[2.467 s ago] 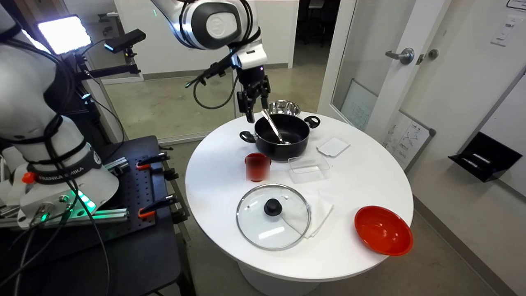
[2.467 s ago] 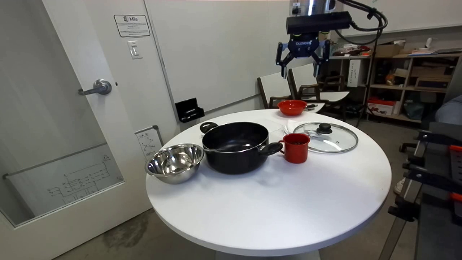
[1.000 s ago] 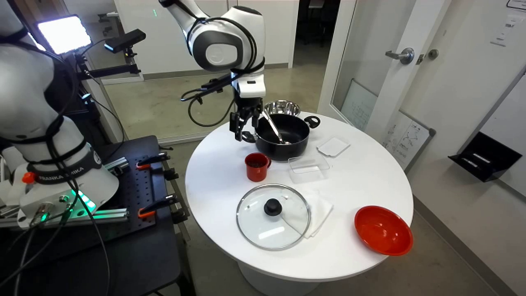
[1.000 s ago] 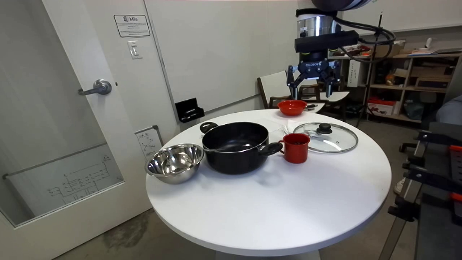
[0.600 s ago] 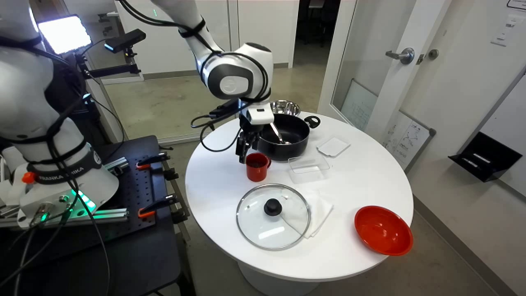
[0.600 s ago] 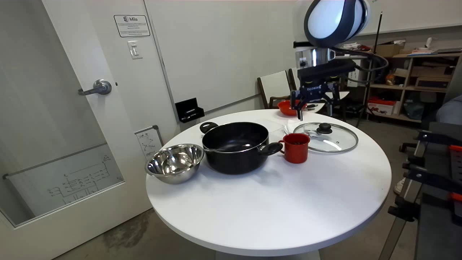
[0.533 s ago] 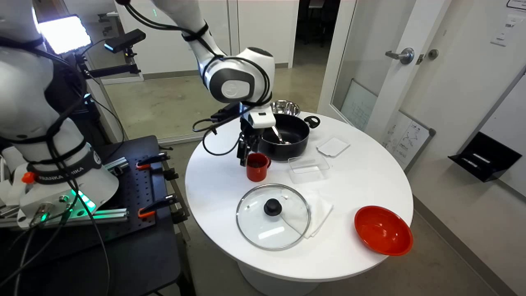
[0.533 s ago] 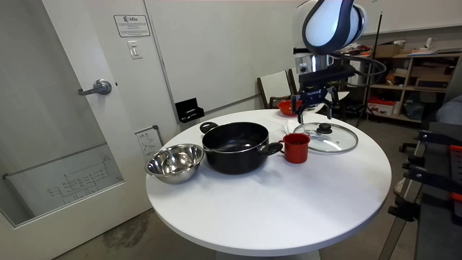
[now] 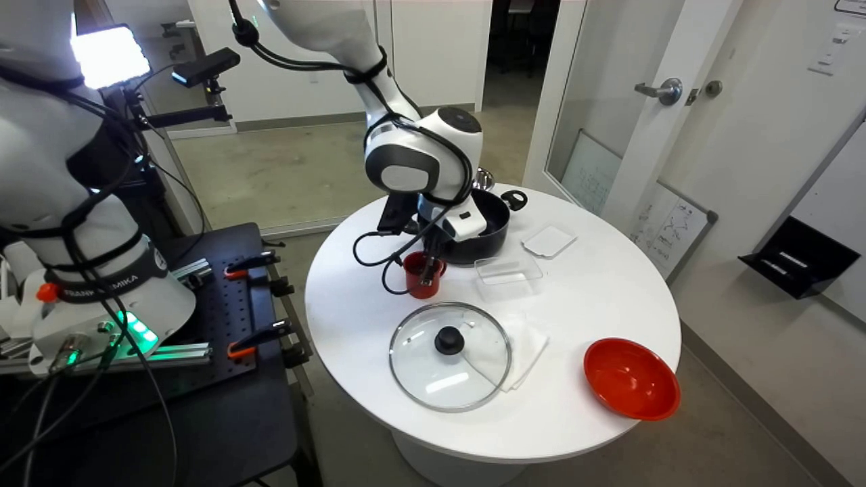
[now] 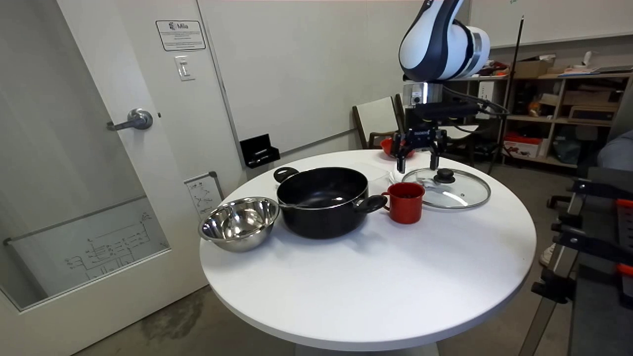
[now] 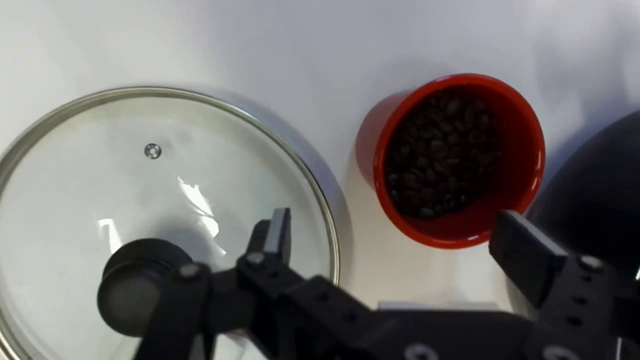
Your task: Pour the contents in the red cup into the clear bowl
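The red cup (image 10: 405,208) stands upright on the white table, its handle towards the black pot. In the wrist view, dark bean-like pieces (image 11: 440,150) lie inside this cup (image 11: 522,155). Over the tabletop close to the cup hangs my gripper (image 10: 418,169), open and empty. From the wrist, the gripper (image 11: 391,212) spans wide, with the cup ahead of the gap; the right finger (image 11: 525,255) overlaps its rim in the picture, contact unclear. The clear bowl (image 9: 511,291), a see-through rectangular dish, sits beside the pot in an exterior view.
The black pot (image 10: 321,217) stands close to the cup, a steel bowl (image 10: 242,242) beyond it. The glass lid (image 9: 433,365) lies near the cup, partly over a white cloth (image 9: 534,352). A red bowl (image 9: 629,379) and a flat pale lid (image 9: 549,241) are further off.
My gripper has come down from high above the table to near the cup, still open. Over the last half second it has come lower towards the cup, turning slightly. The cup has not moved.
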Controlling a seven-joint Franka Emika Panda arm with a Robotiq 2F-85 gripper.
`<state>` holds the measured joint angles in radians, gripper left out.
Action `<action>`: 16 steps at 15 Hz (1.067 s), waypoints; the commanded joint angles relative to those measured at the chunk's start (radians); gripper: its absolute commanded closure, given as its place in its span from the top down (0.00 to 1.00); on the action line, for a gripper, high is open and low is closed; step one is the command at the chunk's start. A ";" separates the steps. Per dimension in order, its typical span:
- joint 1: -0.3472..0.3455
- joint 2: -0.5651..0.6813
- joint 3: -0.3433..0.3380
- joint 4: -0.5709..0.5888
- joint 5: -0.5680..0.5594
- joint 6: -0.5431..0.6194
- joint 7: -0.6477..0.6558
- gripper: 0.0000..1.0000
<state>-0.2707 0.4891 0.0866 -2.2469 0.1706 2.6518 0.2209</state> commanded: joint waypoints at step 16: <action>0.138 0.041 -0.123 0.080 -0.131 -0.143 -0.238 1.00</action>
<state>-0.0861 0.5171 -0.0588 -2.2075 -0.0179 2.5293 0.0507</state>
